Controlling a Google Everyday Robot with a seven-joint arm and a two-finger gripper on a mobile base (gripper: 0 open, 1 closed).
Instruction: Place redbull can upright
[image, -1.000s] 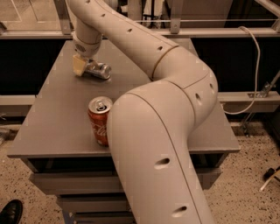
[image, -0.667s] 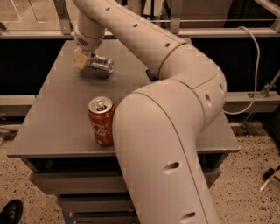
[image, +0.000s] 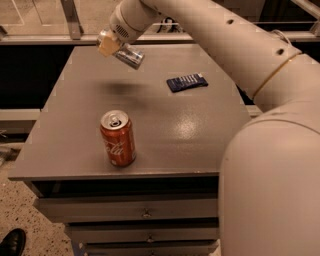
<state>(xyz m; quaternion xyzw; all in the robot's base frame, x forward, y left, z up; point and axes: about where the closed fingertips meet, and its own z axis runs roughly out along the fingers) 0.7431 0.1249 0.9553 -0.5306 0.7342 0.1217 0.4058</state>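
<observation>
The redbull can is a slim silver can with blue patches. It hangs tilted in the air above the far left part of the grey table, its free end pointing down and right. My gripper is shut on its upper end, with a tan finger pad against it. A dark shadow lies on the table below the can. My arm reaches in from the right and fills the right side of the view.
A red Coca-Cola can stands upright near the table's front left. A flat dark-blue packet lies at the back right. Drawers sit under the tabletop. A black shoe shows at the bottom left.
My gripper has lifted the redbull can off the tabletop and carried it up; it now hangs tilted above the table. The arm has swung aside and the blue packet has come into view.
</observation>
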